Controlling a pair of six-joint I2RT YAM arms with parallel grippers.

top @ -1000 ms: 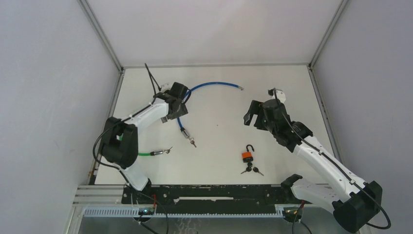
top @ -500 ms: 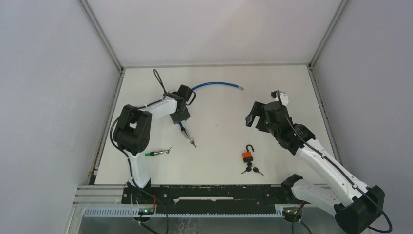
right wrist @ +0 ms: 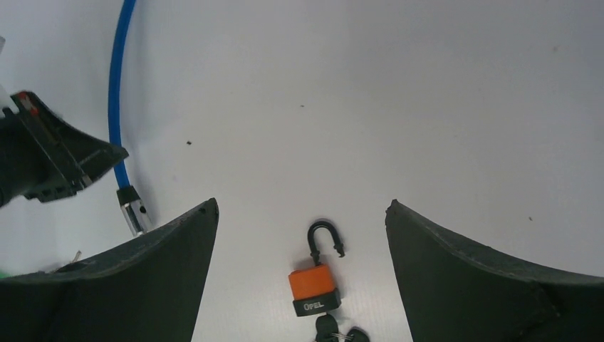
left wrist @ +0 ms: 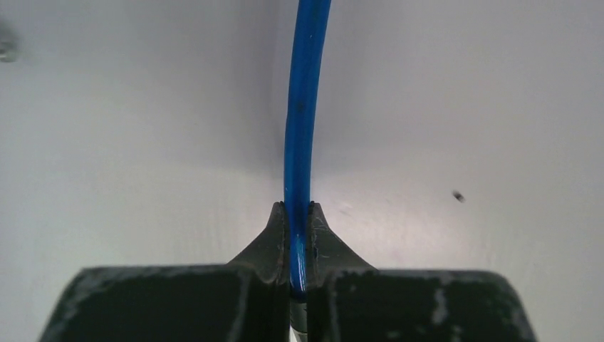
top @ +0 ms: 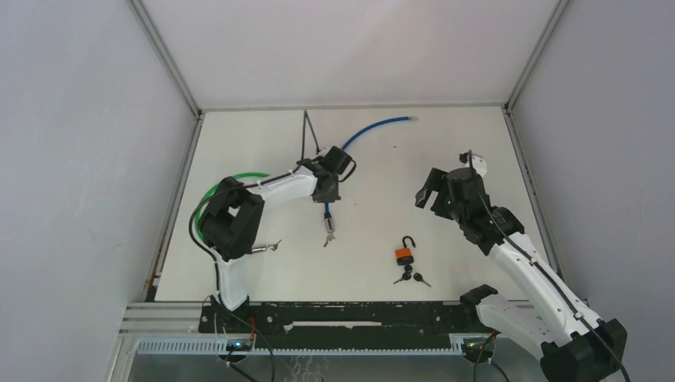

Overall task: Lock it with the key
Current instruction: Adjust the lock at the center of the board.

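The left pincer (top: pixel 327 196) is squeezed shut on the blue cable (top: pixel 374 127). In the left wrist view its two black fingertips (left wrist: pixel 276 231) press the blue cable (left wrist: pixel 303 107) from both sides, and the cable runs straight up and away over the white table (left wrist: pixel 463 107). From above, the cable bends from the pincer toward the back of the table (top: pixel 374 183). Its other part hangs down from the pincer and ends in a metal lock with keys in it.

The right pincer (top: pixel 428 191) is wide open and holds nothing. It hangs above the table, on the right side.

The orange padlock (top: pixel 405 255) lies on the table near the front edge, between the two arms and closer to the right one. In the right wrist view the padlock (right wrist: pixel 313 285) shows low down, in the gap between the two wide fingers (right wrist: pixel 484 285). Its black hoop is open, with one end free. The keys (top: pixel 411 278) lie right at the bottom of the padlock, touching it. It is too small to tell if a key sits in the keyhole.

A green cable (top: pixel 223 187) curls behind the left arm.
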